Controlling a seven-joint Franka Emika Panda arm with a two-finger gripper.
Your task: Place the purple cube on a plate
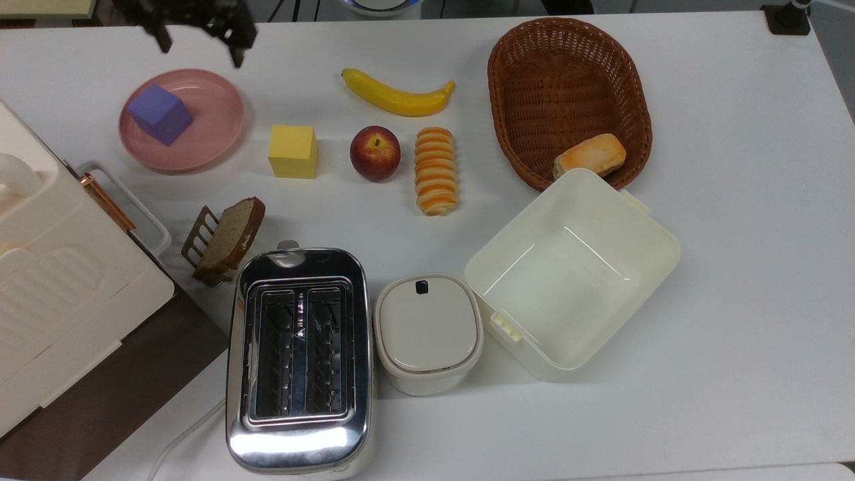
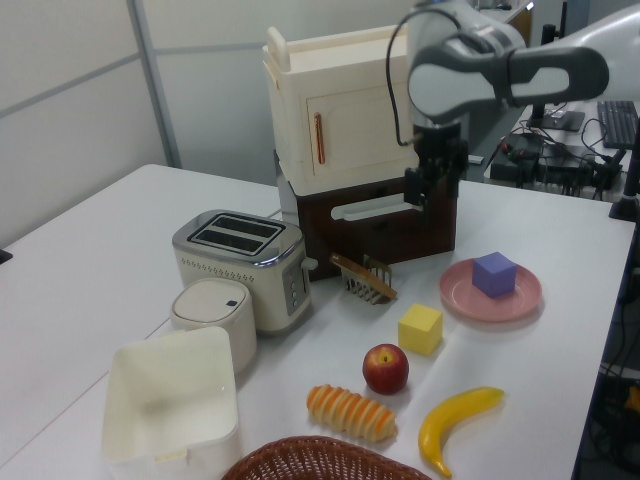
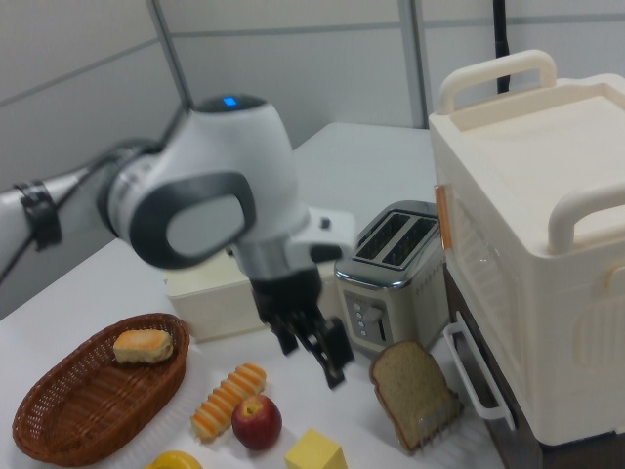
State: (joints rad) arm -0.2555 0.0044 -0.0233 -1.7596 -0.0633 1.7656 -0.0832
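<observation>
White tabletop point(image 1: 735, 200): purple cube point(image 1: 161, 114) sits on plate point(image 1: 220, 127), off-centre near its rim; claw point(image 1: 198, 37) spread, raised clear.

The right view's bottom edge cuts off the yellow cube point(image 3: 314, 453) and banana point(image 3: 176, 460).

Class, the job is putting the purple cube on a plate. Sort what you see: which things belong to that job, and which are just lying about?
Belonging to the job: purple cube, plate, pincer.

Lying about: yellow cube, apple, banana, toaster, basket.
</observation>
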